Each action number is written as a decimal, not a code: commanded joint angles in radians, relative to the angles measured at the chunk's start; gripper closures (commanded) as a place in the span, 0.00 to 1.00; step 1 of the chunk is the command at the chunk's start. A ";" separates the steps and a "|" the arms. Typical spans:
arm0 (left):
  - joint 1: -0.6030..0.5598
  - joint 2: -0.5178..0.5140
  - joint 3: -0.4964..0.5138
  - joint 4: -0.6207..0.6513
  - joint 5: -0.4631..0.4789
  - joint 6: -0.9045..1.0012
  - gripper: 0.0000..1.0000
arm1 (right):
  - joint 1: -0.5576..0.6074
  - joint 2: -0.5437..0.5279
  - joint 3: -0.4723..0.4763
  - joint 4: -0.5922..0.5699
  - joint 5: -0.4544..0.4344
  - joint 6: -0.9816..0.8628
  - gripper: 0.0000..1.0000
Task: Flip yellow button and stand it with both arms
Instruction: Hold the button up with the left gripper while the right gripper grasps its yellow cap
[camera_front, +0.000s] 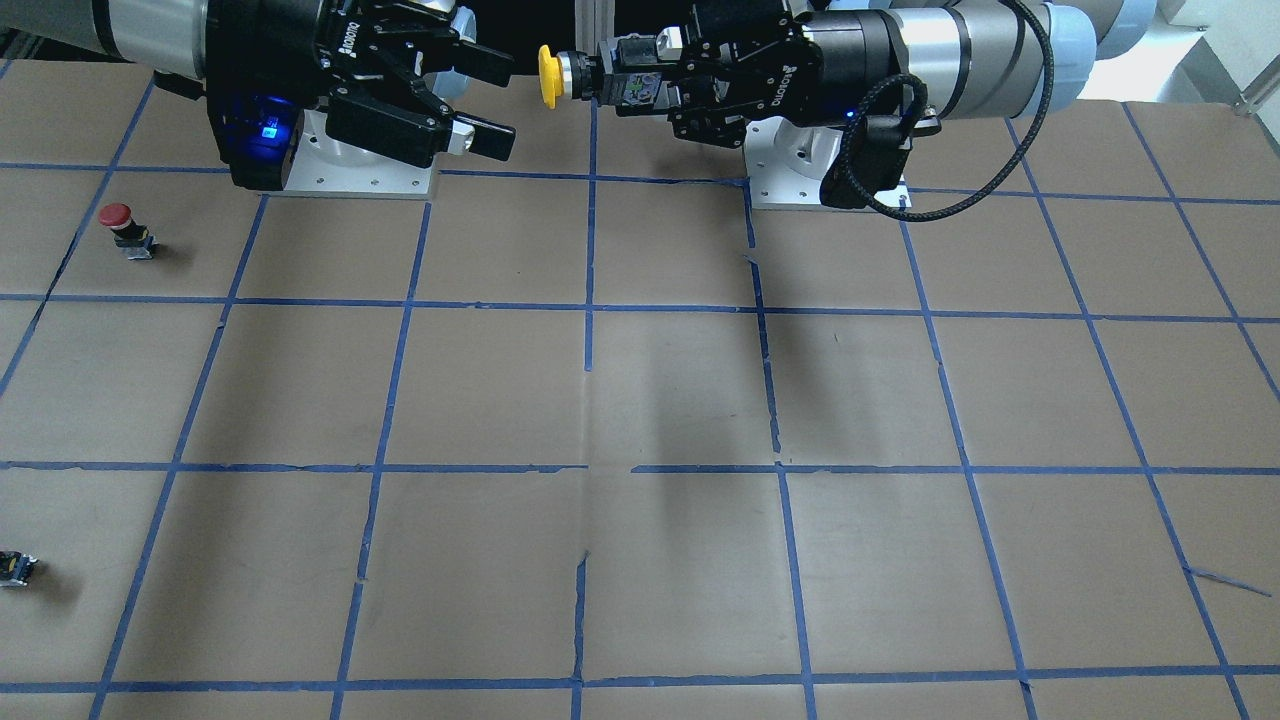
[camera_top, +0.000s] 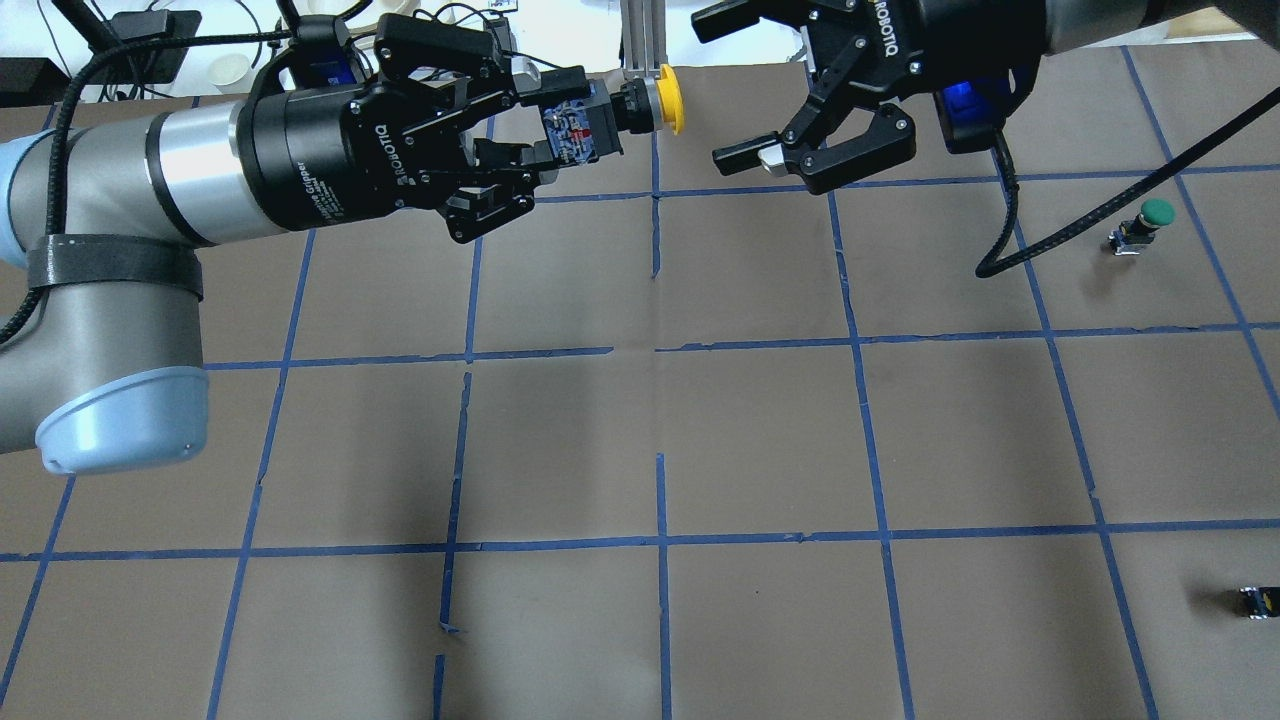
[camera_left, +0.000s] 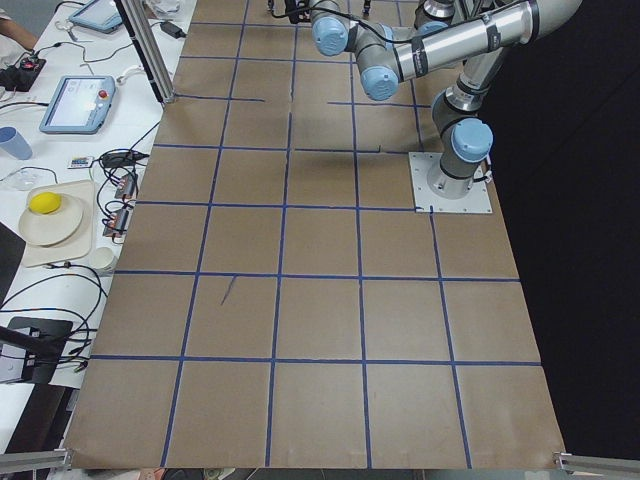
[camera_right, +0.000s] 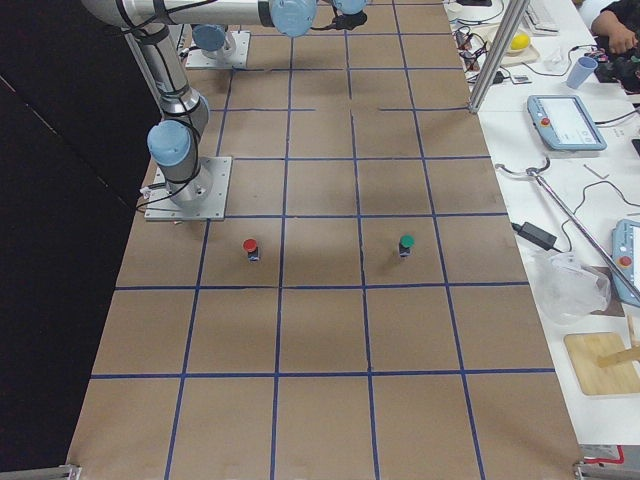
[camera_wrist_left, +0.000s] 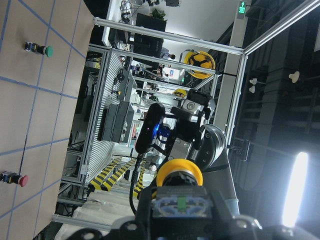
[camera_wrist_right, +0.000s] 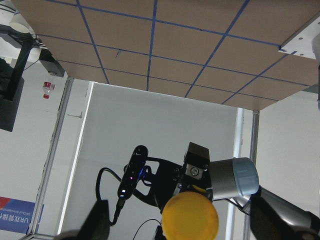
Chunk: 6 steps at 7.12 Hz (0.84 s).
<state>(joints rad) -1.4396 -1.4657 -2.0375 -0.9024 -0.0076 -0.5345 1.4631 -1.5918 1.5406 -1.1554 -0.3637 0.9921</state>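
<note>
**In mid-air over the robot's side of the tabletop: button held sideways, cap toward the open right fingers**

In the front-facing view, I saw the yellow button (camera_front: 570, 76) held clear of the tabletop (camera_front: 680, 400). The left gripper (camera_front: 625, 80) was clamped on its black and grey body. The button's long axis lay level, along the line between the two grippers. Its cap pointed at the right gripper (camera_front: 495, 103), whose fingers stood wide apart just beside the cap and did not touch it.

The overhead view showed the same line-up. The left gripper (camera_top: 570, 130) came in from the left with the cap leading. The right gripper (camera_top: 725, 85) faced it, and one spread finger sat on each side of that axis.

In the two side views, both arms were small at the top edge, and I could not make out the button or the fingers.

From the left wrist camera, I looked down the switch body to the cap (camera_wrist_left: 179, 172), with the right arm directly beyond it.

From the right wrist camera, the cap (camera_wrist_right: 190, 217) sat centred low in the frame, between the two dark fingers at the bottom corners.

I judged the hand-over turned on that alignment. The right fingers were nearer the cap end, so they would have to close across the axis there, or on the neck behind the cap, before the left let go.
</note>
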 joint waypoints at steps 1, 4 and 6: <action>-0.002 -0.001 -0.001 0.000 0.000 -0.004 0.84 | 0.046 0.001 0.007 0.002 0.020 0.002 0.00; -0.004 -0.001 -0.001 0.002 -0.002 0.001 0.84 | 0.049 0.004 0.007 0.000 0.014 0.002 0.12; -0.004 -0.002 -0.001 0.004 -0.003 0.007 0.84 | 0.043 0.004 0.007 0.000 0.019 0.002 0.38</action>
<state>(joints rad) -1.4434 -1.4669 -2.0388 -0.8996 -0.0102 -0.5305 1.5085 -1.5871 1.5477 -1.1551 -0.3478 0.9940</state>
